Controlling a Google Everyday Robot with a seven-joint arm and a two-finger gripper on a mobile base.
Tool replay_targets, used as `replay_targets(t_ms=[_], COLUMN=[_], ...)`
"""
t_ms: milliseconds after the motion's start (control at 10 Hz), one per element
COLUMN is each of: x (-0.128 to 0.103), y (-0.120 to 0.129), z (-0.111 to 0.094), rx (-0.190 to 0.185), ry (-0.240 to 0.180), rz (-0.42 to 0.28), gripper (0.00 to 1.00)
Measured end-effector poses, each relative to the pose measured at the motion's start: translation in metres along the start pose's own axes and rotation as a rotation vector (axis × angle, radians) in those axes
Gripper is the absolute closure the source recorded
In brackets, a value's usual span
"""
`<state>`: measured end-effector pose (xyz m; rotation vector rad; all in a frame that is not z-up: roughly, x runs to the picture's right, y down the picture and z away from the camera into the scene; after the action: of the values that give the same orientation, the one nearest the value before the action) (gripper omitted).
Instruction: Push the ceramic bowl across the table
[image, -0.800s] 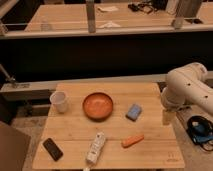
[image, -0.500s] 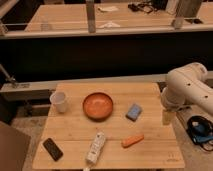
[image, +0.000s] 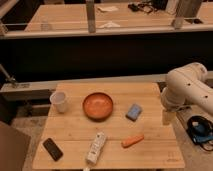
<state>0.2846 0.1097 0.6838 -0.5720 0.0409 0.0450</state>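
Observation:
An orange-brown ceramic bowl sits upright on the wooden table, slightly behind its middle. My white arm stands off the table's right edge, and my gripper hangs down from it just beside that edge, well to the right of the bowl and not touching it. A blue sponge lies between the bowl and the gripper.
A white cup stands left of the bowl. A white power strip lies near the front, an orange carrot-like item to its right, a black phone at the front left. A dark counter with railing runs behind the table.

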Motion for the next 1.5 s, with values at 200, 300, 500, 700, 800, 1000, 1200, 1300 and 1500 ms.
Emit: replay_targets(t_ms=[200,300,500,700,800,1000,1200,1300,1500], x=[0.000,0.000,0.000,-0.003,-0.014,-0.045,-0.056,-0.057,-0.065], y=[0.000,0.000,0.000,0.000,0.000,-0.002,-0.004,-0.003,0.000], z=[0.000,0.000,0.000,0.002,0.005,0.010,0.012,0.015,0.020], rx=[0.000,0.000,0.000,0.001,0.002,0.005,0.010,0.009,0.012], ry=[0.000,0.000,0.000,0.002,0.002,0.002,0.007,0.006,0.010], rz=[0.000,0.000,0.000,-0.005,-0.019,-0.049,-0.066,-0.071,-0.077], gripper=[0.20,0.20,0.20,0.20,0.20,0.20,0.20,0.20,0.20])
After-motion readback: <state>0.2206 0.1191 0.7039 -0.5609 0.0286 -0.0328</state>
